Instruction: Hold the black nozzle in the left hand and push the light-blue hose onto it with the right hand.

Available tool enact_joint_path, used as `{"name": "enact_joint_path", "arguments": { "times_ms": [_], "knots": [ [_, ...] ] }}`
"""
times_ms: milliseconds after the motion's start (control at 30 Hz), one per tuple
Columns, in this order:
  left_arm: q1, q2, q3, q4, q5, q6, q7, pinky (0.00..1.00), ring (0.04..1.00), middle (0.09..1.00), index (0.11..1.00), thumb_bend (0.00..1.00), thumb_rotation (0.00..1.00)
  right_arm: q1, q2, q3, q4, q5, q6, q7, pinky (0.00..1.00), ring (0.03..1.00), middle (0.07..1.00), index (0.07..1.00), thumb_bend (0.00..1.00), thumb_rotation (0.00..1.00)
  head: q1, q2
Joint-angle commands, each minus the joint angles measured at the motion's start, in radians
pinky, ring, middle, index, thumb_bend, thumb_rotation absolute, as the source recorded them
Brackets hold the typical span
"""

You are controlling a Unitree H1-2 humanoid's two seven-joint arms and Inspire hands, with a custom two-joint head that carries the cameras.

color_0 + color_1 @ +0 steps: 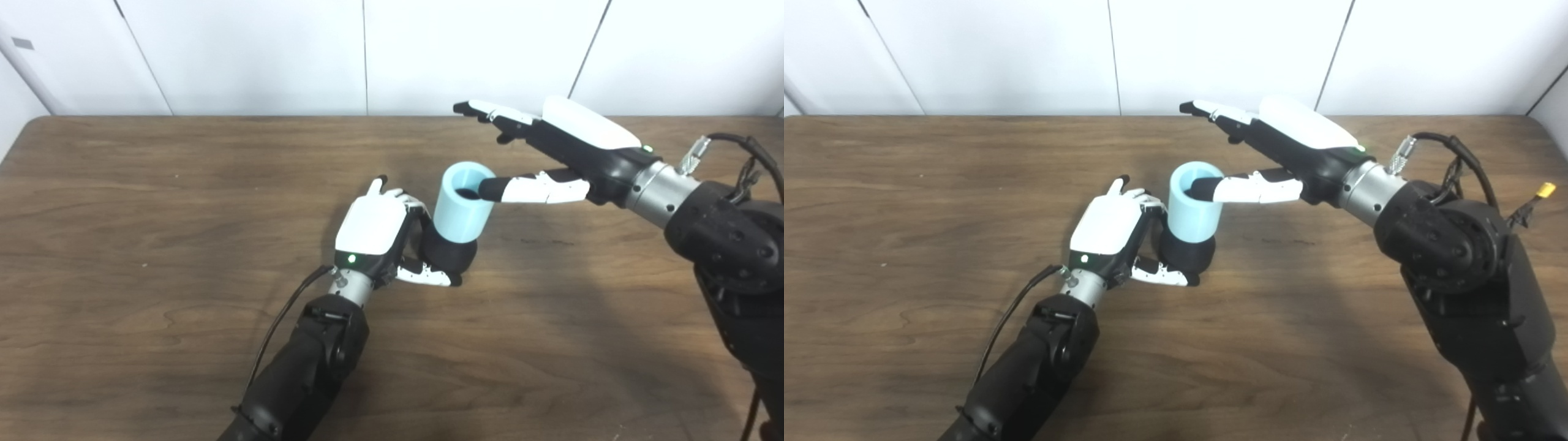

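Light-blue cylindrical plastic hose (463,205): pale, uniform, darker inside. Black rounded nozzle (450,252): matte. Left hand (380,236): white shell, black fingertips, green light. Right hand (551,147): white shell, black underside, silver wrist. Brown wooden table (153,214): dark streaked grain. Far wall (257,55): white panels, grey seams.

You cannot see most of the nozzle (450,254): the hose (462,211) covers its top, and the left hand (373,229) screens its near-left side, so where the fingers (416,205) press on it is hidden. The right hand's (1292,150) thumb (1243,188) tip sits over the hose's mouth; whether it touches the rim or dips inside cannot be told. Both arms are cut off by the bottom edge. In the left eye view, the table's (184,184) right end runs out of frame.
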Motion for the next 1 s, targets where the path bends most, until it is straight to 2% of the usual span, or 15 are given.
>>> {"name": "enact_joint_path", "arguments": {
  "times_ms": [0, 33, 200, 267, 367, 400, 500, 567, 633, 667, 733, 800, 967],
  "knots": [
    [0.027, 0.012, -0.008, 0.047, 0.000, -0.006, -0.004, 1.00, 0.861, 0.789, 0.731, 0.98, 0.23, -0.028, -0.004, -0.022, -0.017, 0.005, -0.013, -0.039, 0.73, 0.910, 0.948, 0.939, 0.70, 1.00, 0.001, 0.000],
    [0.027, 0.012, -0.007, 0.050, 0.002, -0.008, 0.004, 1.00, 0.865, 0.803, 0.763, 0.99, 0.24, -0.026, -0.004, -0.022, -0.016, 0.006, -0.016, -0.041, 0.71, 0.913, 0.949, 0.938, 0.69, 1.00, 0.001, 0.000],
    [0.034, 0.005, 0.007, 0.049, -0.010, -0.008, 0.026, 1.00, 0.896, 0.886, 0.895, 1.00, 0.24, -0.022, -0.007, -0.017, -0.012, 0.000, -0.019, -0.048, 0.79, 0.919, 0.948, 0.941, 0.70, 1.00, 0.006, 0.001],
    [0.033, 0.005, 0.013, 0.044, -0.016, -0.004, 0.022, 1.00, 0.921, 0.918, 0.925, 1.00, 0.23, -0.020, -0.006, -0.016, -0.012, -0.002, -0.012, -0.048, 0.69, 0.909, 0.953, 0.942, 0.71, 1.00, 0.007, 0.000],
    [0.033, 0.009, 0.019, 0.035, -0.016, 0.005, 0.019, 1.00, 0.929, 0.935, 0.938, 1.00, 0.24, -0.018, -0.004, -0.015, -0.011, -0.004, -0.006, -0.047, 0.69, 0.910, 0.955, 0.945, 0.71, 1.00, 0.009, 0.001],
    [0.034, 0.010, 0.024, 0.029, -0.016, 0.010, 0.019, 1.00, 0.930, 0.939, 0.943, 1.00, 0.25, -0.017, -0.003, -0.015, -0.009, -0.004, -0.008, -0.049, 0.65, 0.912, 0.958, 0.946, 0.71, 1.00, 0.009, 0.001],
    [0.036, 0.013, 0.042, 0.011, -0.021, 0.021, 0.013, 1.00, 0.929, 0.936, 0.947, 1.00, 0.28, -0.015, -0.004, -0.013, -0.006, -0.007, -0.013, -0.051, 0.76, 0.926, 0.951, 0.944, 0.69, 1.00, 0.009, 0.002],
    [0.038, 0.014, 0.059, 0.000, -0.034, 0.018, 0.017, 1.00, 0.928, 0.931, 0.945, 1.00, 0.28, -0.014, -0.005, -0.012, -0.005, -0.009, -0.013, -0.050, 0.70, 0.913, 0.953, 0.946, 0.69, 1.00, 0.009, 0.004],
    [0.042, 0.014, 0.076, -0.009, -0.052, 0.010, 0.024, 1.00, 0.916, 0.912, 0.934, 1.00, 0.27, -0.011, -0.006, -0.012, -0.006, -0.009, -0.014, -0.051, 0.74, 0.925, 0.951, 0.948, 0.70, 1.00, 0.008, 0.005],
    [0.043, 0.016, 0.087, -0.015, -0.064, 0.005, 0.029, 1.00, 0.917, 0.910, 0.935, 1.00, 0.27, -0.009, -0.009, -0.011, -0.006, -0.011, -0.018, -0.050, 0.64, 0.928, 0.955, 0.949, 0.70, 1.00, 0.008, 0.005],
    [0.046, 0.018, 0.103, -0.025, -0.079, 0.001, 0.032, 1.00, 0.908, 0.903, 0.931, 1.00, 0.27, -0.006, -0.012, -0.010, -0.007, -0.013, -0.021, -0.049, 0.67, 0.932, 0.955, 0.953, 0.69, 1.00, 0.009, 0.006],
    [0.051, 0.022, 0.120, -0.042, -0.091, 0.003, 0.026, 1.00, 0.902, 0.896, 0.923, 1.00, 0.28, -0.003, -0.014, -0.012, -0.008, -0.013, -0.020, -0.049, 0.76, 0.932, 0.954, 0.954, 0.68, 1.00, 0.011, 0.007],
    [0.057, 0.042, 0.166, -0.091, -0.137, -0.025, 0.004, 0.98, 0.885, 0.892, 0.928, 1.00, 0.35, 0.002, -0.019, -0.010, -0.006, -0.031, -0.025, -0.051, 0.81, 0.929, 0.949, 0.949, 0.67, 1.00, 0.013, 0.008]
  ]
}}
